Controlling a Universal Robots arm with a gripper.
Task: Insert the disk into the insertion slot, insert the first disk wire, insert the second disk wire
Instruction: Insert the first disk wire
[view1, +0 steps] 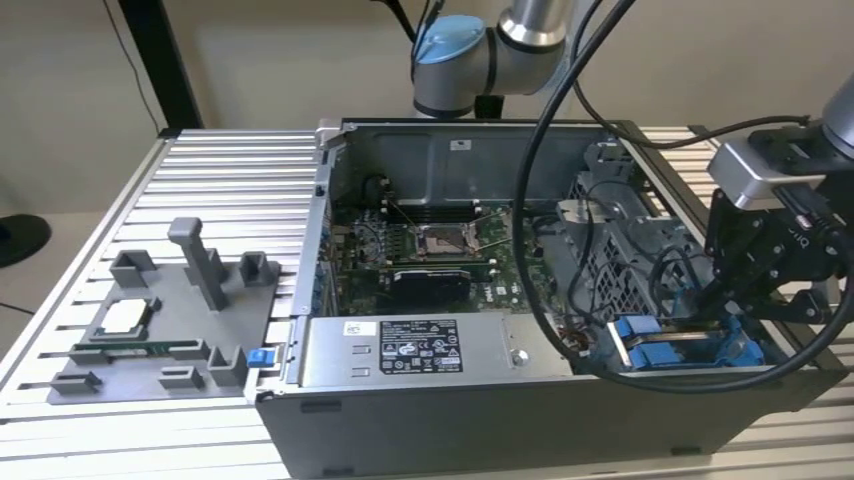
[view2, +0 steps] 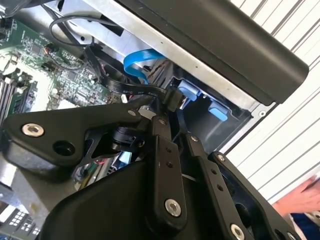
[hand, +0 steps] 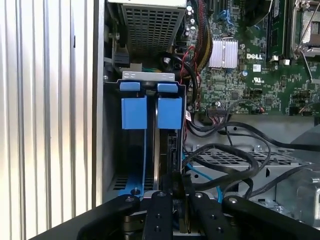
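The insertion slot (view1: 683, 346) is at the front corner of the open computer case, at the exterior view's right. Its blue tabs (hand: 134, 112) stand side by side under a grey metal rim. My gripper (view1: 730, 300) hangs just above it. In the second wrist view my gripper (view2: 172, 106) is shut on the black plug of a disk wire (view2: 131, 89), a flat black cable leading back toward the board. My gripper (hand: 173, 181) sits close over the slot's far end. I cannot make out the disk's silver body among the blue pieces.
A grey power supply (view1: 420, 350) lies along the case front, and the motherboard (view1: 427, 255) lies behind it. Loose black cables (hand: 225, 155) loop beside the slot, over a perforated cage (hand: 150, 22). A grey fixture tray (view1: 160, 320) rests on the ribbed table. A hand (view2: 300, 197) shows outside the case.
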